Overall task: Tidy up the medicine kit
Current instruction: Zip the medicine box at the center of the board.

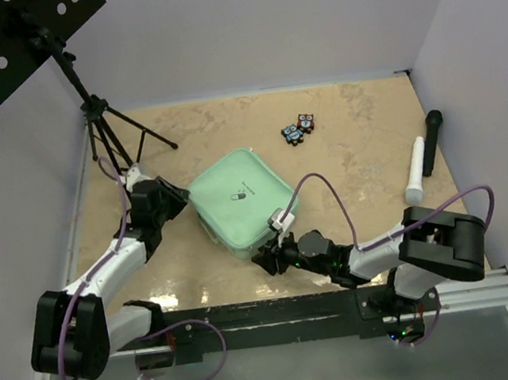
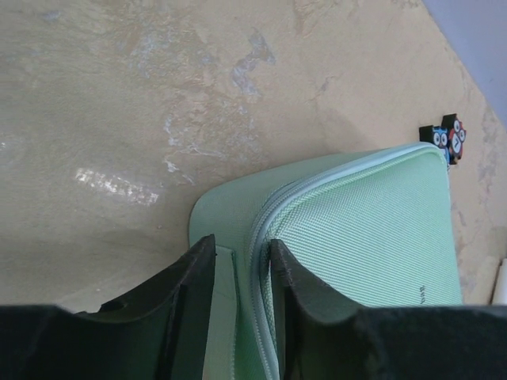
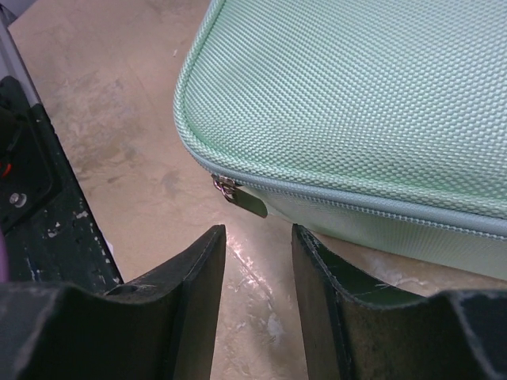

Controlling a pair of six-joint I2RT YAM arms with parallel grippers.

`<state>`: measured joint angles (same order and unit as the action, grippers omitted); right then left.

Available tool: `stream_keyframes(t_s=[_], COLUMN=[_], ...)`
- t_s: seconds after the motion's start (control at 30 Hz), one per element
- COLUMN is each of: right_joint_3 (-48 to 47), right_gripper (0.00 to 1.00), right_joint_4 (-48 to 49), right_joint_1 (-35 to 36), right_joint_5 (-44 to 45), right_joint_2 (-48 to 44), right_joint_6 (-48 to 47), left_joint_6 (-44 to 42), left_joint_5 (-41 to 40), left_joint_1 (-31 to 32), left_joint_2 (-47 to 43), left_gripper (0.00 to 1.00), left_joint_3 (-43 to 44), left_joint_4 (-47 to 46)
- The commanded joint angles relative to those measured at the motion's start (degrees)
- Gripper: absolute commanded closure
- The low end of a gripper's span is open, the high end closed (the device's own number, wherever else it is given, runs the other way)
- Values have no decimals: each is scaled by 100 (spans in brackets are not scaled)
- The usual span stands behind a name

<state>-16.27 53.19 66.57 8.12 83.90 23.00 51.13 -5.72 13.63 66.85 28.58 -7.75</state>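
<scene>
The medicine kit (image 1: 241,201) is a mint-green zip case lying closed in the middle of the table. My left gripper (image 1: 180,200) is at its left corner. In the left wrist view the gripper (image 2: 242,253) has its jaws part open over the kit's (image 2: 372,229) edge, with the zip seam between them. My right gripper (image 1: 265,259) is at the kit's near corner. In the right wrist view it (image 3: 259,237) is open and empty above the table. The silver zipper pull (image 3: 245,199) hangs from the kit (image 3: 364,95) just beyond the fingertips.
Two small owl-faced items (image 1: 299,129) lie behind the kit, also seen in the left wrist view (image 2: 447,136). A black microphone (image 1: 432,140) and a white one (image 1: 415,171) lie at the right. A tripod stand (image 1: 110,125) stands at the back left. A black rail (image 1: 299,315) runs along the near edge.
</scene>
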Motion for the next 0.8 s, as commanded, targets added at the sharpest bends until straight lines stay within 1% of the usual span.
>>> stream_keyframes(t_s=[0.0, 0.17, 0.23, 0.3, 0.4, 0.43, 0.53, 0.67, 0.77], right_joint_3=[-139, -236, -245, -254, -315, -333, -359, -324, -289], right_gripper=[57, 57, 57, 56, 57, 59, 67, 80, 87], right_joint_4=[534, 702, 737, 754, 728, 745, 754, 816, 825], right_joint_1=[-12, -12, -12, -12, -12, -12, -12, -12, -12], right_joint_5=[199, 181, 225, 251, 260, 252, 260, 313, 374], right_joint_2=[188, 294, 276, 267, 337, 355, 417, 364, 294], right_joint_6=[64, 116, 134, 134, 143, 152, 204, 231, 283], left_joint_6=[-525, -762, -850, -964, -1140, -1176, -1246, -1238, -1229], left_joint_5=[-412, -597, -632, -598, -361, -230, 8, 220, 404], left_joint_1=[-159, -211, -238, -255, -255, -264, -264, -264, -264], left_joint_2=[-49, -49, 21, 178, 564, 679, 970, 1137, 1260], left_gripper=[60, 52, 45, 41, 39, 39, 39, 40, 41], left_joint_3=[464, 763, 894, 1070, 1369, 1457, 1572, 1476, 1388], left_joint_4=[519, 713, 722, 722, 740, 740, 705, 468, 283])
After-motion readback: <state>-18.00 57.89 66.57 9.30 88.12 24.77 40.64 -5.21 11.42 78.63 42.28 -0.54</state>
